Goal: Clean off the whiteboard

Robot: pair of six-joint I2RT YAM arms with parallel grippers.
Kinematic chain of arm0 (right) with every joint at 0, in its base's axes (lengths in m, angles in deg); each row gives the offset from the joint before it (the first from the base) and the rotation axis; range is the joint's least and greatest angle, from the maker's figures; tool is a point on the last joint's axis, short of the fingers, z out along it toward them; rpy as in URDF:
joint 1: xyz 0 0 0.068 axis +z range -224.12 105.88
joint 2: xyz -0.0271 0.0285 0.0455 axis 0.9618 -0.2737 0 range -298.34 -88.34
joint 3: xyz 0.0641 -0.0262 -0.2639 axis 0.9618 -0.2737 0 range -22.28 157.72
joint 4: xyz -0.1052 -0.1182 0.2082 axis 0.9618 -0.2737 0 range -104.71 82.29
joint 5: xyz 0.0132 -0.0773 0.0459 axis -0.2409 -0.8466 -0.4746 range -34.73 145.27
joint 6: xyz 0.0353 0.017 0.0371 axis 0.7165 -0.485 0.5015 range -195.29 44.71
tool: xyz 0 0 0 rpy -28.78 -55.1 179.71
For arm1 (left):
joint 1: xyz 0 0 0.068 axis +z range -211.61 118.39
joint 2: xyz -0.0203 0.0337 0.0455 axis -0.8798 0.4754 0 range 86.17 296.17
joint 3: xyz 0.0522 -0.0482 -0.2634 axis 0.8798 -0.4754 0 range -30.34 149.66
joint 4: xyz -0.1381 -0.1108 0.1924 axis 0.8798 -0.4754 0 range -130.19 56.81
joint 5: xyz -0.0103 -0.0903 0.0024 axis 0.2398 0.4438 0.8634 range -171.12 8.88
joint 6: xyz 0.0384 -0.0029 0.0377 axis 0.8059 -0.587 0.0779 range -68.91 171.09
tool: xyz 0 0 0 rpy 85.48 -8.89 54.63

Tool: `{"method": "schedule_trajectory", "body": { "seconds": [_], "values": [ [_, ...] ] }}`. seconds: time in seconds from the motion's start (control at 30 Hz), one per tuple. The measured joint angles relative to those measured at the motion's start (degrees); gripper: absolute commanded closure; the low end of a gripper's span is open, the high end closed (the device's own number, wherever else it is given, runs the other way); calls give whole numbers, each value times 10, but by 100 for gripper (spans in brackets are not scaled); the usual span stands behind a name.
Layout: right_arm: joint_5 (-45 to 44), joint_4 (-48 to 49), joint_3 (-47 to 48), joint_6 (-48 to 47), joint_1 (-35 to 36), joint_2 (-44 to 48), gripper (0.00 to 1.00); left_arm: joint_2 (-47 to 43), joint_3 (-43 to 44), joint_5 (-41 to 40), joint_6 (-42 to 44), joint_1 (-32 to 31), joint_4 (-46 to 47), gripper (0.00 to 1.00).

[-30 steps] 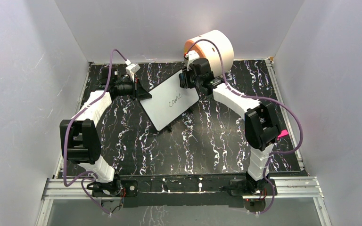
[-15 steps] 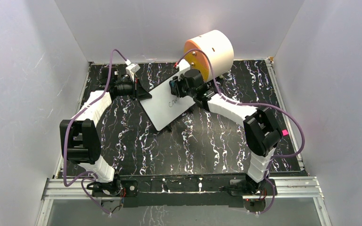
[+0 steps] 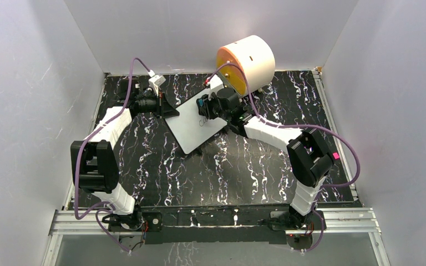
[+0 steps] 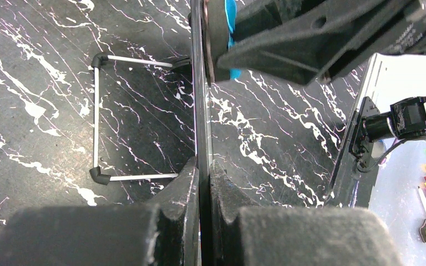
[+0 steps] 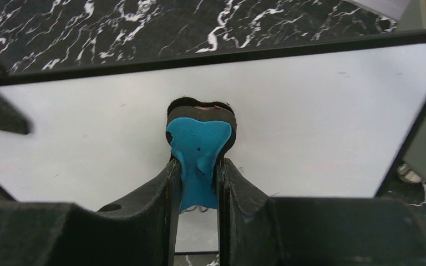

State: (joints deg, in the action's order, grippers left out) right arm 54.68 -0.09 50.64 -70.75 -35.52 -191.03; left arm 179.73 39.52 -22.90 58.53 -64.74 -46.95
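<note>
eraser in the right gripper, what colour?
The eraser is blue with a black edge; right wrist view shows it best.

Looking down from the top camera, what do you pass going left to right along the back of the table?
left gripper → whiteboard → round cream-and-orange drum

The whiteboard is seen as smooth, faintly glossy white, edged in thin black plastic. On it, the eraser shows blue foam-like material over dark felt. The fingers of the right gripper appear to be matt black plastic. Under the whiteboard, the table is finished in slightly glossy black marble pattern. The whiteboard's wire stand looks like bare metal.
</note>
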Motion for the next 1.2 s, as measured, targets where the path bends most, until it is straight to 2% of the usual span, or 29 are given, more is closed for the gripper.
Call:
{"method": "schedule_trajectory", "body": {
  "seconds": [0.3, 0.53, 1.2],
  "values": [
    [-29, 16, 10, -2, -68, 0, 82, 0, 0, 2, 0, -4, 0, 100],
    [-35, 15, 19, -2, -70, 0, 81, 0, 0, 3, 0, -6, -2, 100],
    [-48, -1, 38, 3, 86, -8, 82, 0, 0, 3, 0, -6, -1, 100]
  ]
}}
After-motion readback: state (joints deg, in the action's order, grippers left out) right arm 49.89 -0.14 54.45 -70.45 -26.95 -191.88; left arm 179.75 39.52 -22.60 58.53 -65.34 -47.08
